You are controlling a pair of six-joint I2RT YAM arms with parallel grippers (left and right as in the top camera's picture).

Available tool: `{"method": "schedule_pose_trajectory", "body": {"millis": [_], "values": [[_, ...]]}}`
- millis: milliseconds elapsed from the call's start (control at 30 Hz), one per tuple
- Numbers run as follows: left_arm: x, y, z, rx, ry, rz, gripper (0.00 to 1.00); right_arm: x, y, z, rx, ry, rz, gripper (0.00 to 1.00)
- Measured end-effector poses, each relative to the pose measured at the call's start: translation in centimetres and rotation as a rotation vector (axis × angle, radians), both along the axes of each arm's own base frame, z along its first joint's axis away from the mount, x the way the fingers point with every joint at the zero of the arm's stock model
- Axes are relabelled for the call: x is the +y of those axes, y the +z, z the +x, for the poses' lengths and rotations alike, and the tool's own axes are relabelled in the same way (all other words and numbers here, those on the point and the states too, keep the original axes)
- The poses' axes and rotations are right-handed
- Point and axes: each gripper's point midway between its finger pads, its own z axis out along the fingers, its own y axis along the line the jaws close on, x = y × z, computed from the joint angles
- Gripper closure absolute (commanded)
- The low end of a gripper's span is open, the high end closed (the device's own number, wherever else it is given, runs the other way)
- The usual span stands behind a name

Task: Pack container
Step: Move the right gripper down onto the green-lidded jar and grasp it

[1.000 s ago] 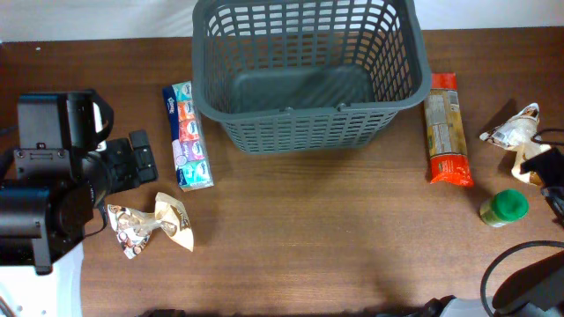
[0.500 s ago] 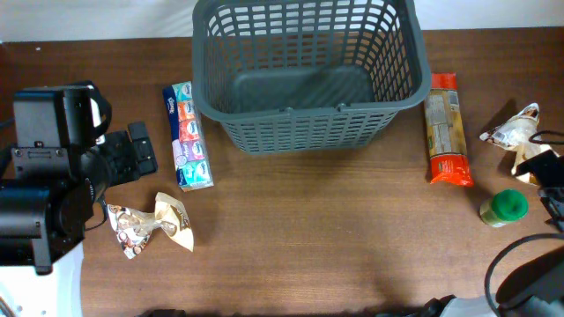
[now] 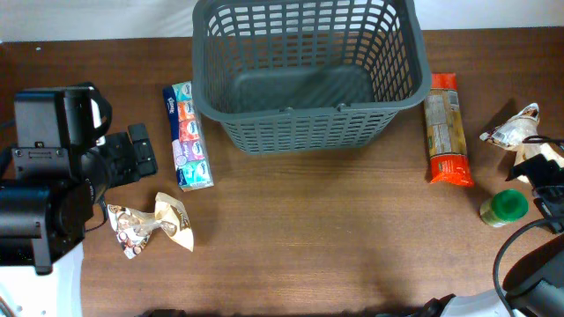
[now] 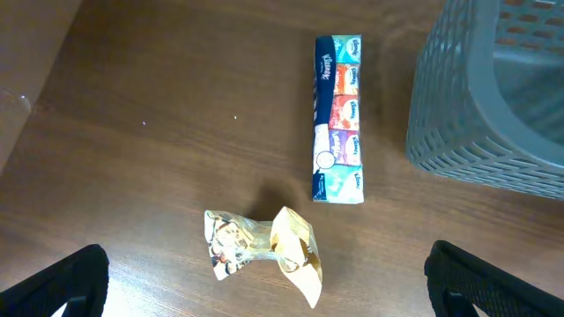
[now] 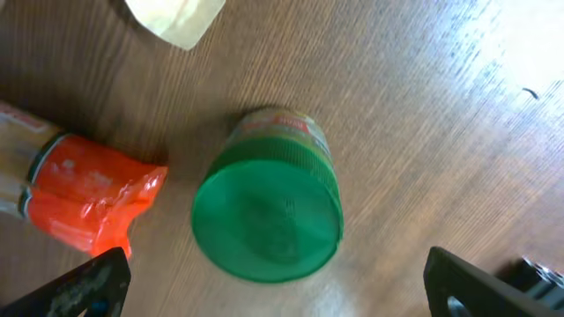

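Observation:
The dark grey slotted basket (image 3: pixel 300 132) stands empty at the table's far middle; its corner shows in the left wrist view (image 4: pixel 467 114). A tissue pack (image 3: pixel 187 136) lies left of it, a crumpled snack wrapper (image 3: pixel 150 224) nearer. My left gripper (image 3: pixel 139 158) is open and empty beside the tissue pack (image 4: pixel 339 114), above the wrapper (image 4: pixel 260 251). Right of the basket lie an orange packet (image 3: pixel 445 128), a green-lidded jar (image 3: pixel 504 209) and a cream wrapper (image 3: pixel 511 132). My right gripper (image 3: pixel 551 180) is open and empty, over the jar (image 5: pixel 269 207).
The left arm's bulky black body (image 3: pixel 44 202) fills the table's left edge. Cables (image 3: pixel 520 264) loop at the front right corner. The orange packet's end (image 5: pixel 84 185) and the cream wrapper (image 5: pixel 176 18) lie close to the jar.
My left gripper has shifted slightly toward the far side. My right gripper has drifted a little lower. No object has moved.

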Motion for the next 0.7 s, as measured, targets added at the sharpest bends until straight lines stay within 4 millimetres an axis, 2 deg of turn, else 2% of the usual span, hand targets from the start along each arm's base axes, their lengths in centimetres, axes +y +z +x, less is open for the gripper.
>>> {"method": "schedule_pose_trajectory", "body": {"millis": [267,700], "values": [[0.0,0.0,0.0,0.001,0.0,0.0,0.01,1.8,-4.5,-1.6,0.045,0.004,0.037,0.01],[0.0,0.0,0.0,0.0,0.0,0.0,0.01,1.3,-4.7,-1.3,0.065,0.025,-0.02,0.01]]}}
